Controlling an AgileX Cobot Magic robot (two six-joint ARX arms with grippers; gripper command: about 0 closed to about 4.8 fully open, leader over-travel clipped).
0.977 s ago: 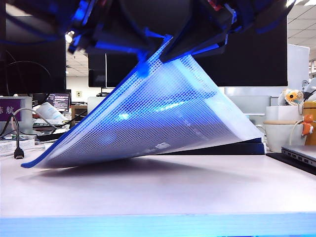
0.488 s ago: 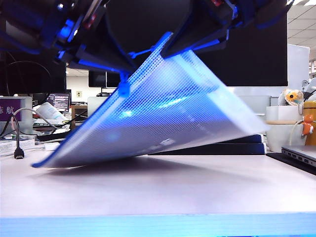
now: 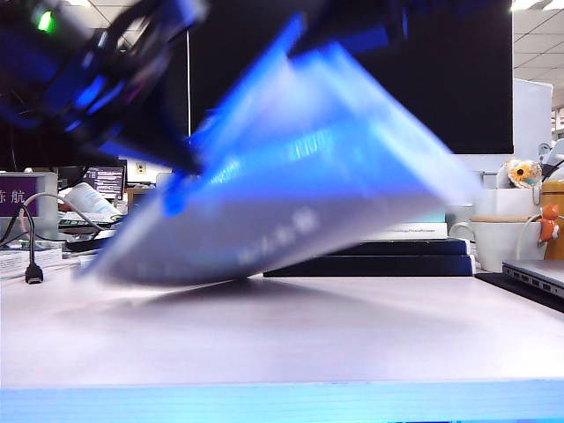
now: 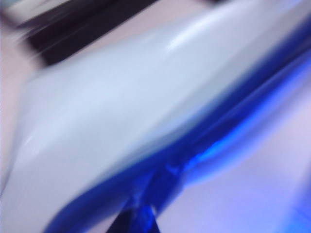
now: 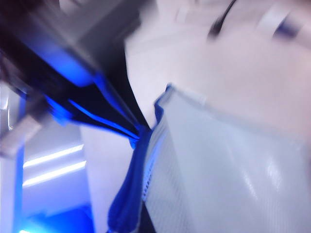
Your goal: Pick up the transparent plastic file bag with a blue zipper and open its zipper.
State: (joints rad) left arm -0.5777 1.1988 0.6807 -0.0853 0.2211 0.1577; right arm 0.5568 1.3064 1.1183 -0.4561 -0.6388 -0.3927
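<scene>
The transparent plastic file bag (image 3: 317,203) hangs tilted above the table (image 3: 282,344), blurred by motion, its low edge close to the tabletop. Its blue zipper (image 3: 242,101) runs down the upper-left edge. My left gripper (image 3: 167,163) is shut at the blue slider (image 3: 174,201), low on that edge. In the left wrist view the zipper strip (image 4: 204,145) crosses the bag (image 4: 112,111), and my left gripper (image 4: 138,221) pinches blue material. My right gripper (image 3: 352,40) is shut on the bag's top corner. The right wrist view shows the bag (image 5: 223,170) and its zipper edge (image 5: 131,194).
A flat black box (image 3: 379,264) lies behind the bag. A white mug (image 3: 498,242) and a laptop (image 3: 538,278) sit at the right. A cable with a USB plug (image 3: 33,264) hangs at the left. A dark monitor (image 3: 458,79) stands behind.
My left gripper has slid down and to the left along the zipper edge, taking the blue slider with it. The bag swings and blurs. The right gripper keeps the top corner.
</scene>
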